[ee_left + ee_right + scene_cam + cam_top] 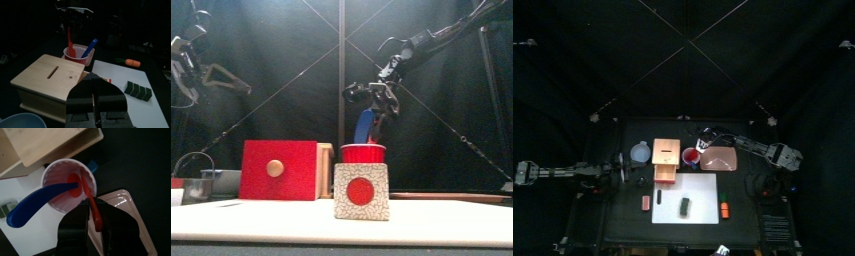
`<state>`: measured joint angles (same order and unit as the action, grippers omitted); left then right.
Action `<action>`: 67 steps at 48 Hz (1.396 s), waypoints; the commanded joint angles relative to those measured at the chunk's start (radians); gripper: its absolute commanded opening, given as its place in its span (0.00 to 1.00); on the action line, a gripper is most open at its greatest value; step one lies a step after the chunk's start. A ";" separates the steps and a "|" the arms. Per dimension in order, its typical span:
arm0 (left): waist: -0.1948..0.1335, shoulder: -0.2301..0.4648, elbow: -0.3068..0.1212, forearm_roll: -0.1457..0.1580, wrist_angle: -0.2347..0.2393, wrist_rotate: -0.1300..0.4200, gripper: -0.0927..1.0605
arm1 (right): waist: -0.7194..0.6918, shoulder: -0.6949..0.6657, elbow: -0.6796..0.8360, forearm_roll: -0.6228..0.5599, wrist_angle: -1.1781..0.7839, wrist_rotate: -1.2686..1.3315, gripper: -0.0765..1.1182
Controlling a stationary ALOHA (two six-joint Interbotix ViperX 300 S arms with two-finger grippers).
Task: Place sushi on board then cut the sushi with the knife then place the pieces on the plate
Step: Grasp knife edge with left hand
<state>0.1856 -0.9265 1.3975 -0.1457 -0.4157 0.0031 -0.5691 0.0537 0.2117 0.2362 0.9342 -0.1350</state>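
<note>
One red knife (90, 203), clamped in right claw (94, 222)

The right arm (760, 149) reaches in from the right side of the booth, forearm sloping down toward the middle of the table. Its wrist is bent so that the right gripper (372, 103) points almost straight down. The two jaws close around the handle of a red knife (85, 195), which runs up between them. The left arm (560, 172) waits at the table's left edge, well apart from its partner, with its forearm stretched inward. The left gripper (94, 82) hangs above the table, jaws pressed together and holding nothing.
</note>
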 commanded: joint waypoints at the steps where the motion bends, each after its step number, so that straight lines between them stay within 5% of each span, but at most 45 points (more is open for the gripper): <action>1: 0.005 0.005 -0.012 0.000 -0.005 -0.002 0.13 | 0.002 -0.066 -0.028 0.005 0.012 -0.003 0.38; 22: 0.003 0.005 -0.018 0.000 -0.005 0.002 0.13 | 0.015 -0.310 -0.011 -0.057 -0.023 -0.008 0.38; 36: 0.014 0.009 -0.044 0.000 -0.008 -0.002 0.22 | 0.120 -0.517 0.152 -0.107 -0.374 -0.014 0.38; 49: 0.003 0.067 -0.092 0.002 -0.011 -0.006 0.44 | 0.350 -0.675 0.436 -0.052 -0.759 -0.008 0.38; 54: -0.028 0.106 -0.126 0.003 -0.017 -0.005 0.57 | 0.433 -0.698 0.540 -0.021 -0.887 -0.008 0.38; 67: -0.110 0.245 -0.199 0.005 -0.129 -0.005 0.95 | 0.505 -0.689 0.630 0.015 -0.982 -0.008 0.38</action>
<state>0.0951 -0.7271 1.2441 -0.1442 -0.5016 -0.0031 -0.0782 -0.6335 0.8468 0.2439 -0.0261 -0.1427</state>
